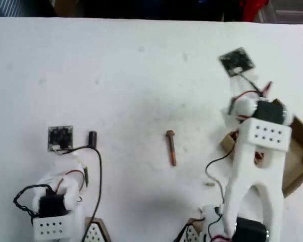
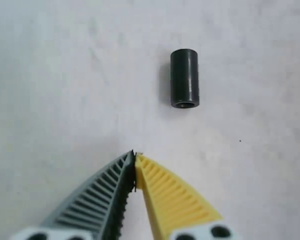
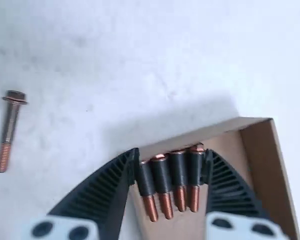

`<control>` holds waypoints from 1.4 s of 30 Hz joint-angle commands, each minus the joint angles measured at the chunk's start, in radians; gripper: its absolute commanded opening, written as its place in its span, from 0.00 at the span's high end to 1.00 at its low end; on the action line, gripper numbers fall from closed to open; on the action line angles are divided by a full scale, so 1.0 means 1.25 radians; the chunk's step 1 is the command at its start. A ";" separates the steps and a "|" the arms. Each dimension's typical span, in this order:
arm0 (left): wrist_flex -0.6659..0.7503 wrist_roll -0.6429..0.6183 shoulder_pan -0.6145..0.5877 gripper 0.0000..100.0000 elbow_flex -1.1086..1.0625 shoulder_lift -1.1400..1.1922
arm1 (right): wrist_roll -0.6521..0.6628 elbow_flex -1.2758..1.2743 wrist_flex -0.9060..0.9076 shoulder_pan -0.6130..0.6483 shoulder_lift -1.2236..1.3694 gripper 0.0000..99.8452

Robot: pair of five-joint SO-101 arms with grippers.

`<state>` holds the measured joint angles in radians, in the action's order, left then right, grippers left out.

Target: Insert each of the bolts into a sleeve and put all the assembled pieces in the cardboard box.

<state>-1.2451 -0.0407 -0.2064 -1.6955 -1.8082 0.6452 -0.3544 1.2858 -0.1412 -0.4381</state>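
The left gripper (image 2: 135, 156) is clenched at the left of the table (image 1: 141, 75), its tips meeting on nothing. Near it lies 1 black sleeve (image 2: 184, 77) (on its side). Mid-table lies 1 loose bolt (image 1: 170, 147). At the right, the right gripper (image 3: 170, 156) is spread wide over the cardboard box (image 3: 262, 160), flanking 4 assembled pieces (image 3: 162, 177). I cannot tell whether it touches them.
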 commanded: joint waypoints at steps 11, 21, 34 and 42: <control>-0.007 0.006 -0.186 0.98 0.002 -0.009 | -0.234 0.033 0.066 0.386 -0.047 0.82; -0.023 0.006 -0.228 0.98 0.002 -0.009 | -0.452 0.039 0.053 0.630 -0.045 0.82; -0.025 0.006 -0.245 0.98 0.002 -0.009 | -0.635 0.279 0.039 0.730 0.249 0.82; -0.025 0.006 -0.245 0.98 0.002 -0.009 | -0.867 0.459 0.041 0.798 0.472 0.82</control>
<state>-1.2681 -0.0407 -0.5040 -1.6955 -1.8082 -0.3414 0.1212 1.3334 0.8255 0.1066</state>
